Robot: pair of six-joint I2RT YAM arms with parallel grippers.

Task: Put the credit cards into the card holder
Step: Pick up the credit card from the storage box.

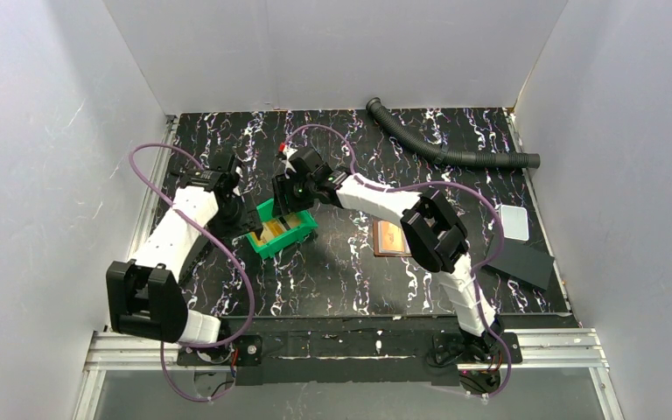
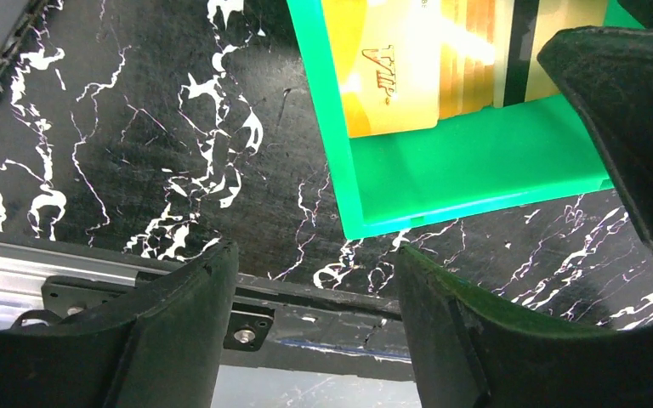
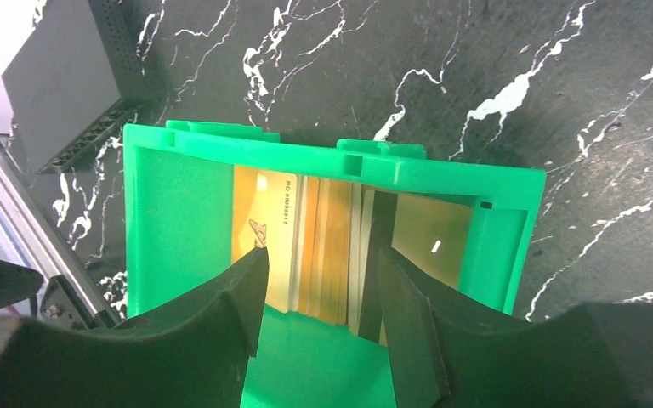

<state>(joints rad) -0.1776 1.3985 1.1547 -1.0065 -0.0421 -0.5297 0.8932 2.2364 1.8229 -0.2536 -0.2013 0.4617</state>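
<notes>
Credit cards [image 3: 323,246]: lying flat in an overlapping row inside the green bin [image 3: 178,212] and showing yellowish and orange faces; sitting left of centre in the top view.
Black sheet [image 1: 525,262]: lying at the lower right of the marbled worktop [image 1: 341,280], close to its right edge.
Card holder [image 1: 391,238]: lying flat just right of centre, brown with a lighter inside showing, its right side hiding behind the right arm; sitting well apart from the bin.
Left gripper [image 2: 315,255]: hovering over bare worktop just beside a corner of the bin, jaws standing apart and holding nothing.
Right gripper [image 3: 319,272]: reaching down into the bin, jaws standing parted with one finger on each side of several cards; whether the pads are touching them I cannot tell.
Pale plate [image 1: 514,221]: lying at the right edge, just above the black sheet.
Hose [image 1: 437,144]: curving along the upper right of the worktop.
</notes>
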